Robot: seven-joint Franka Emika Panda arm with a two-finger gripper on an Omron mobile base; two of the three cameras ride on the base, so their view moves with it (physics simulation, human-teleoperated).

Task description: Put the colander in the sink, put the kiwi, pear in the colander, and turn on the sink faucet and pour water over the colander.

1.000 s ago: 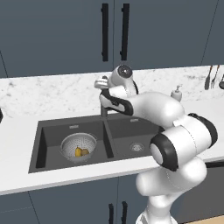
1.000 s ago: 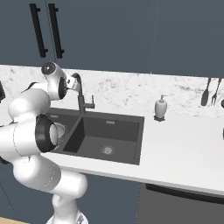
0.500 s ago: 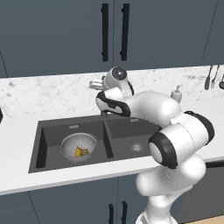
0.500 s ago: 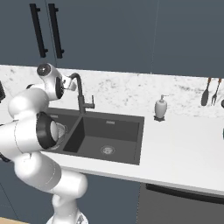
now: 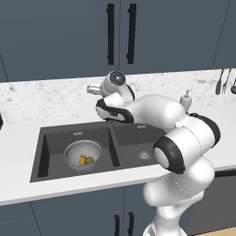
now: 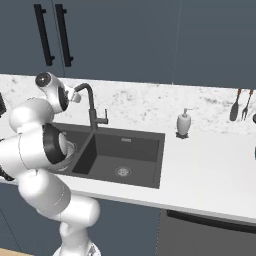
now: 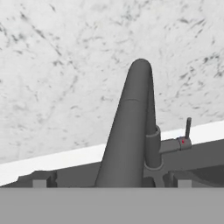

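Right above sink faucet (image 7: 135, 127), gripper (image 6: 76, 96) wide.

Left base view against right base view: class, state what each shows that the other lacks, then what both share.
Left base view alone: the pear in the colander and a darker fruit beside it, probably the kiwi. Right base view alone: the sink faucet with its bent spout and side lever. Both: the sink, colander, soap dispenser, hanging utensils and dark cabinets.

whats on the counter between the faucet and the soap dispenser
Nothing: in the right base view, bare marble counter runs between the sink faucet and the soap dispenser.
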